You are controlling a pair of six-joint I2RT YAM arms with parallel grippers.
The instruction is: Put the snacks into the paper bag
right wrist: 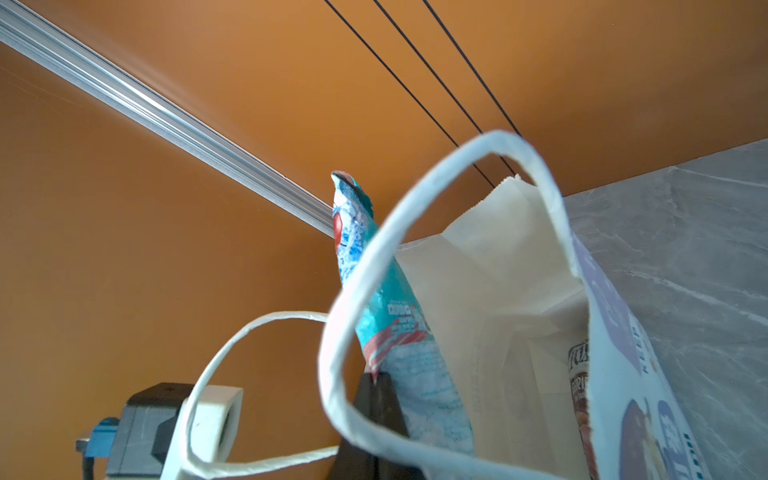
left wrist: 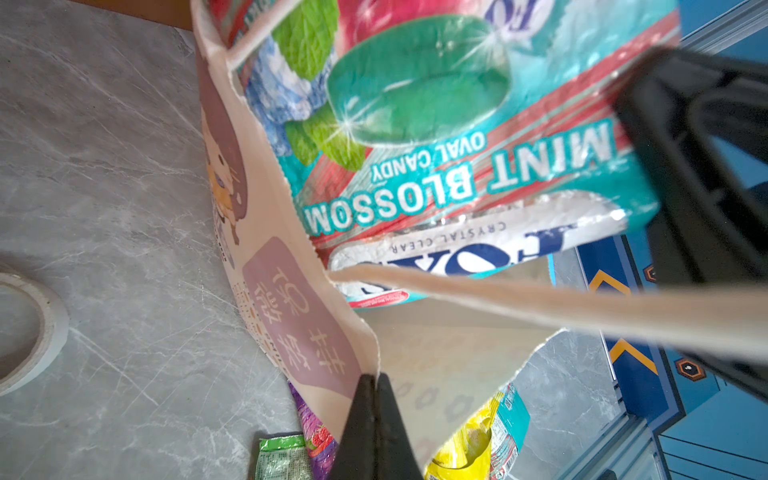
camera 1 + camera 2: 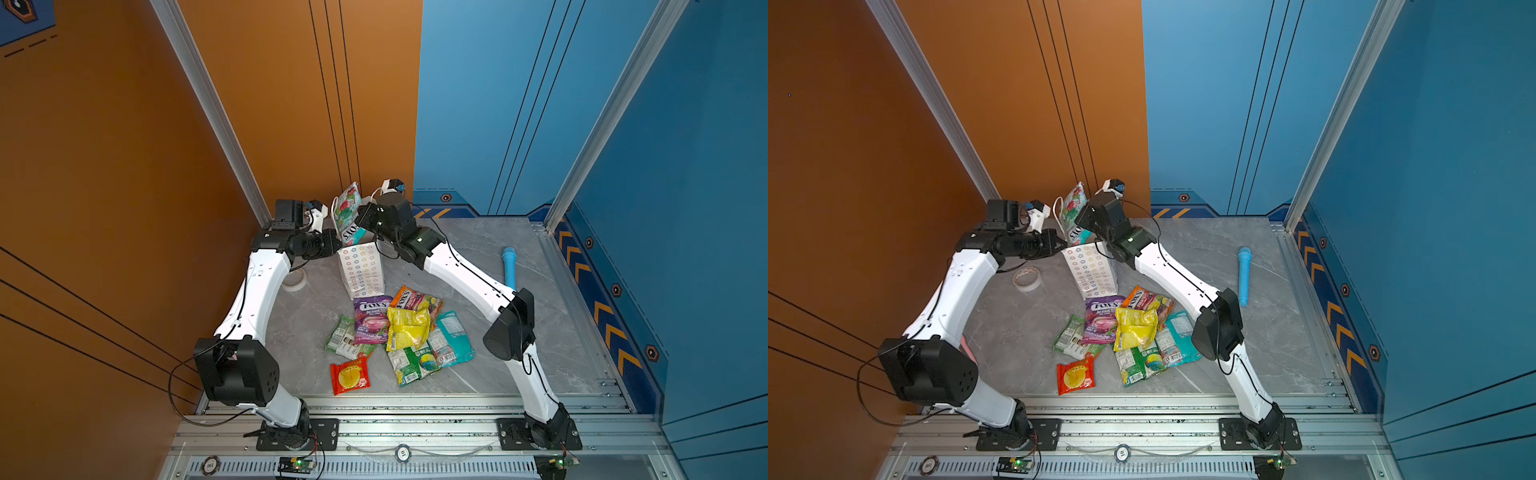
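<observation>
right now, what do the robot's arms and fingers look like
The left arm and right arm both have curved white shells between bulky black joint housings. Thin black cables run along them and loop out near the bases. Each wrist carries a small white mount with a blue connector. The fingers are plain black tapered wedges.

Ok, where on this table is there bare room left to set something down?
Widest bare stretch: the back right of the table, between the paper bag and the blue stick. Also the left side, between the tape roll and the snack pile. A strip right of the stick is free. Crowded: the front middle, where packets overlap.
</observation>
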